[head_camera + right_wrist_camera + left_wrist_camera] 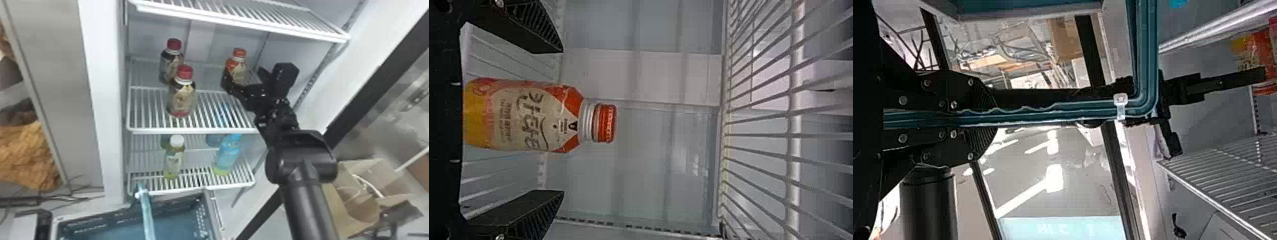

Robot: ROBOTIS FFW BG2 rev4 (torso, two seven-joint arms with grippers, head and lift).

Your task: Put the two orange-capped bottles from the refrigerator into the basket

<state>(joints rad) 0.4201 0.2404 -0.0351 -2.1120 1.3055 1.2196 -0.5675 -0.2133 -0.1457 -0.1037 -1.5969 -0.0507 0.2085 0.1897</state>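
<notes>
White wire shelf (194, 131) in the refrigerator (102, 95); brown cardboard (354, 204) outside

The right pincer (245, 79) reaches forward, its two flat fingers (531, 27) spread wide apart. The wrist (276, 118) sits just behind that pincer, and the black forearm (311, 207) slants up from below it. The left pincer (982, 119) has its fingers drawn in close, opposite each other.

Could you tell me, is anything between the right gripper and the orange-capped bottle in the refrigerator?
Nothing visible stands in the way. The orange-capped bottle is between the open fingers of the right gripper, with a gap on each side.
</notes>
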